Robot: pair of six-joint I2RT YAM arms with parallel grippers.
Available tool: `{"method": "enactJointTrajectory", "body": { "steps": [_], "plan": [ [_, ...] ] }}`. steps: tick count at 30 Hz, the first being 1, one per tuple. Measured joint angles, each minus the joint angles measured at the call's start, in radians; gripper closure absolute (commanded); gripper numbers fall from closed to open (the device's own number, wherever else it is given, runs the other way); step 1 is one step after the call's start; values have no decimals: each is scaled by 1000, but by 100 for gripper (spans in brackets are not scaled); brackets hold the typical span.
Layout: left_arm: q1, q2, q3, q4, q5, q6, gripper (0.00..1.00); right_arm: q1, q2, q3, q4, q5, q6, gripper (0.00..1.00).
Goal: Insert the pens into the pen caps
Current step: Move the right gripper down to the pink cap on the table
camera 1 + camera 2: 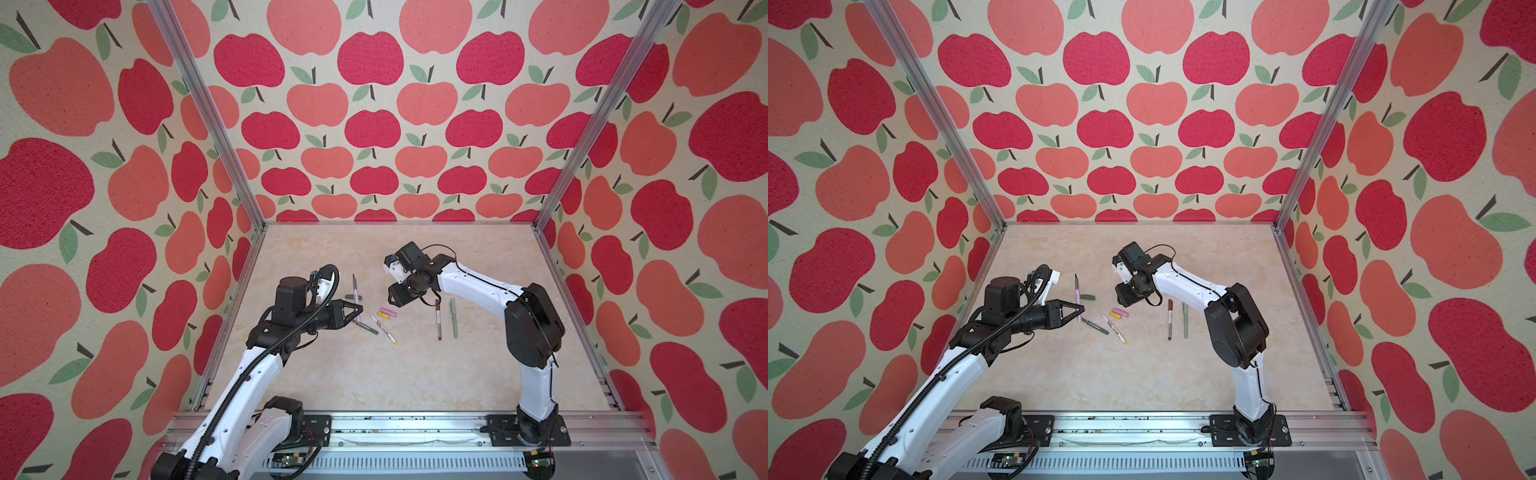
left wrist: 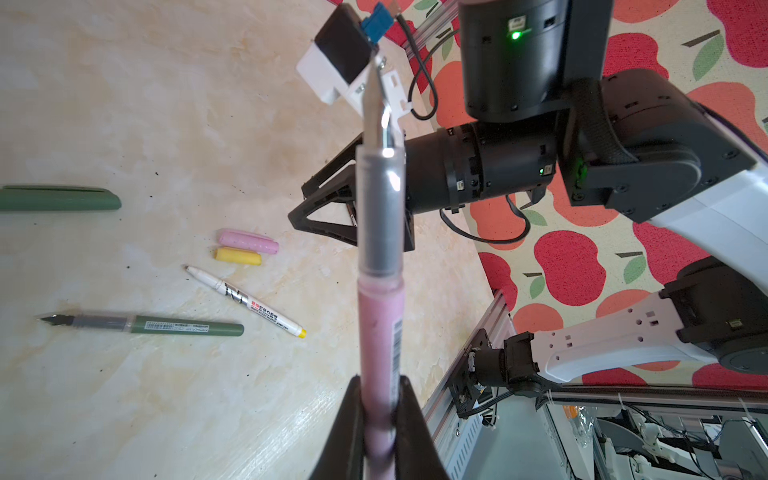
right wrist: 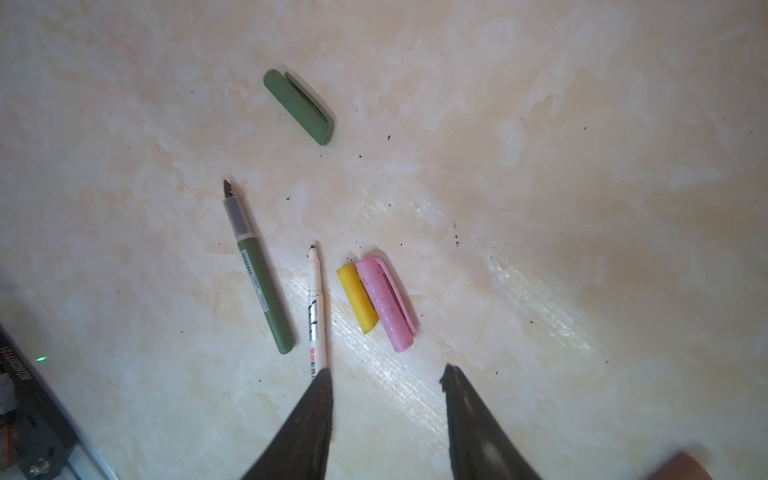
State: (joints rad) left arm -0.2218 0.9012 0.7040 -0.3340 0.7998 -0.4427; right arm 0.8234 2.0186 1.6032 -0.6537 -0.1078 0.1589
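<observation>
Left jaws clamp the lilac-pink pen; right jaws stand parted.

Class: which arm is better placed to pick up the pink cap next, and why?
Right: the right gripper is open and empty near the pink cap; the left gripper is shut on the pink pen.

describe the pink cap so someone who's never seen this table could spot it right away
On the marbled beige tabletop, look mid-table, just ahead of the open right gripper, where two short caps lie side by side. The lilac-pink cap is the longer one and has a clip; its neighbour, the yellow cap, is plain.
</observation>
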Motion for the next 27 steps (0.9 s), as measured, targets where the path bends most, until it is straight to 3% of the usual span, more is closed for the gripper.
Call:
{"method": "enactJointTrajectory", "body": {
  "steps": [13, 27],
  "plan": [
    [4, 3, -7, 13, 0, -8, 100, 73, 131, 59, -59, 182, -143, 56],
    [4, 7, -7, 31, 0, -11, 100, 82, 188, 108, -59, 242, -177, 63]
  ]
}}
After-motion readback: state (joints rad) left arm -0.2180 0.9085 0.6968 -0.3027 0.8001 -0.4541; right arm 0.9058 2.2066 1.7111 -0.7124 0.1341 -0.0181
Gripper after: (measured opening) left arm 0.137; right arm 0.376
